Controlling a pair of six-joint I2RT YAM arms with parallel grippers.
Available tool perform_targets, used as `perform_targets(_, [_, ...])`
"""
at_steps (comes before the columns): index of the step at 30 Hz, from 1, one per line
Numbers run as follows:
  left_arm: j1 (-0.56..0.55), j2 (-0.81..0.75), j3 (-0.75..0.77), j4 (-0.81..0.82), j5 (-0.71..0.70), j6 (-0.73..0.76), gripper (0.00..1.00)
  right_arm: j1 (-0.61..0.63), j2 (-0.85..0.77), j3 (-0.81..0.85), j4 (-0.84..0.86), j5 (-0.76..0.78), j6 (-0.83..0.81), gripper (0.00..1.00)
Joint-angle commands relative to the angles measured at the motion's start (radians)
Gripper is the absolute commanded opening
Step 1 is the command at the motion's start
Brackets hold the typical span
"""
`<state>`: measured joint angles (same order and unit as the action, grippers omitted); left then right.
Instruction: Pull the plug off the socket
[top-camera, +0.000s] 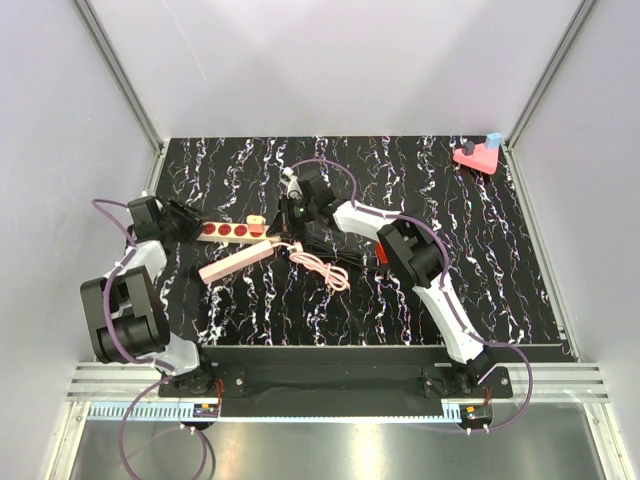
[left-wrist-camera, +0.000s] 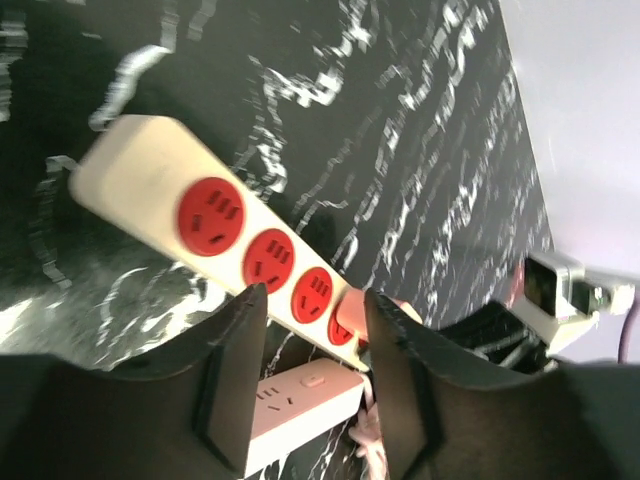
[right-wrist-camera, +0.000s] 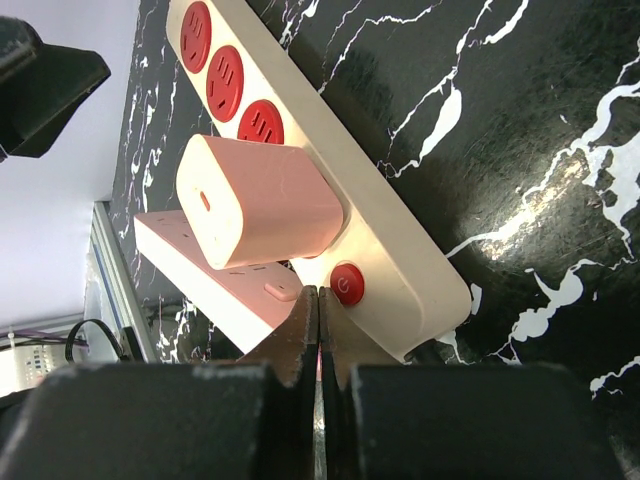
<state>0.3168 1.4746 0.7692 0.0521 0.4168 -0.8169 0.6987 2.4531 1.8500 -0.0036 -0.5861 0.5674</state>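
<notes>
The socket (top-camera: 228, 230) is a long cream power strip with red outlets (left-wrist-camera: 210, 215), lying left of centre on the black marbled table. The plug (right-wrist-camera: 260, 200), a pale pink block, sits in the outlet nearest the strip's red switch (right-wrist-camera: 345, 283) and also shows in the overhead view (top-camera: 257, 220). My left gripper (left-wrist-camera: 315, 300) is open at the strip's left end (top-camera: 195, 228), and the strip and plug (left-wrist-camera: 350, 312) lie beyond its fingertips. My right gripper (right-wrist-camera: 318, 300) is shut on nothing, its tips at the strip's switch end (top-camera: 285, 220).
A pink power strip (top-camera: 237, 260) lies slanted just in front of the cream one, with a pink cable (top-camera: 322, 268) coiled to its right beside black cabling (top-camera: 335, 252). A pink triangular block (top-camera: 478, 155) sits at the back right corner. Walls enclose the table.
</notes>
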Motion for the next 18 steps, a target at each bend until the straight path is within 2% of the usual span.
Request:
perform_targets(1, [-0.018, 0.045, 0.045, 0.122, 0.157, 0.053, 0.43, 0.005, 0.004, -0.051, -0.107, 0.078, -0.031, 0.02])
perform_targets(5, [-0.039, 0.121, 0.042, 0.201, 0.215, 0.065, 0.35, 0.005, 0.000, -0.052, -0.107, 0.072, -0.023, 0.04])
perform_targets(9, [-0.039, 0.196, 0.057, 0.258, 0.241, 0.055, 0.32, 0.004, -0.006, -0.044, -0.121, 0.068, -0.032, 0.06])
perform_targets(13, [-0.062, 0.273, 0.175, 0.100, 0.254, 0.125, 0.26, 0.004, -0.009, -0.034, -0.145, 0.083, -0.046, 0.07])
perform_targets(18, [-0.082, 0.296, 0.220, -0.044, 0.157, 0.226, 0.24, 0.005, -0.011, -0.035, -0.153, 0.080, -0.044, 0.08])
